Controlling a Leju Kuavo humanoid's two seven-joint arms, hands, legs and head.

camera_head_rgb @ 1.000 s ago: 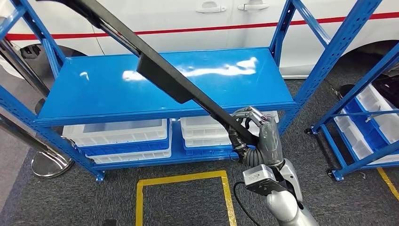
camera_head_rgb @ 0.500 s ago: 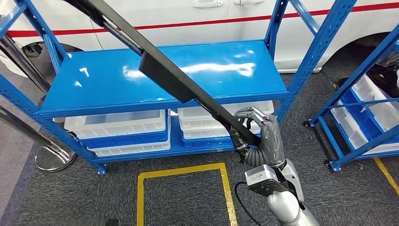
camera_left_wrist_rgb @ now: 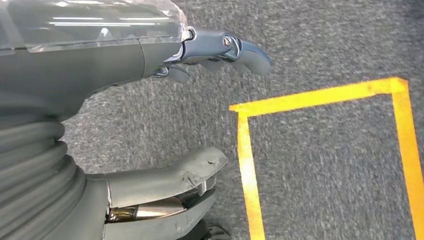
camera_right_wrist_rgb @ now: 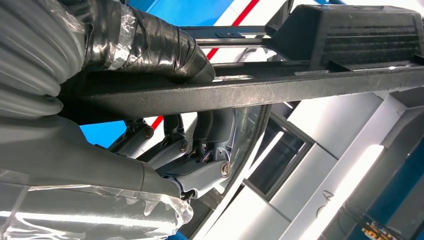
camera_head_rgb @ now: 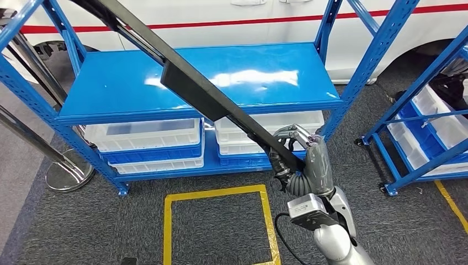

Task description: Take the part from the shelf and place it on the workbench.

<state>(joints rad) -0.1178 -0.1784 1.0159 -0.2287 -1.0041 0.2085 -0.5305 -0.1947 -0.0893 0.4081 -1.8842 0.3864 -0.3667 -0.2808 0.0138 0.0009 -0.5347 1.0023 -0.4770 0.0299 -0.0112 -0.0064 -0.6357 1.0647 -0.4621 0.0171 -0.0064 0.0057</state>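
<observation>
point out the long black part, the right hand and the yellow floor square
long black part (camera_head_rgb: 193, 91): head view, wide middle section
right hand (camera_head_rgb: 295, 157): head view, fingers wrapped round the part's end
yellow floor square (camera_head_rgb: 215, 193): head view, far tape edge

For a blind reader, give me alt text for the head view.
The right hand grips a long black part slanting up and left in front of a blue shelf. White bins sit below; yellow floor tape lies nearer.
</observation>
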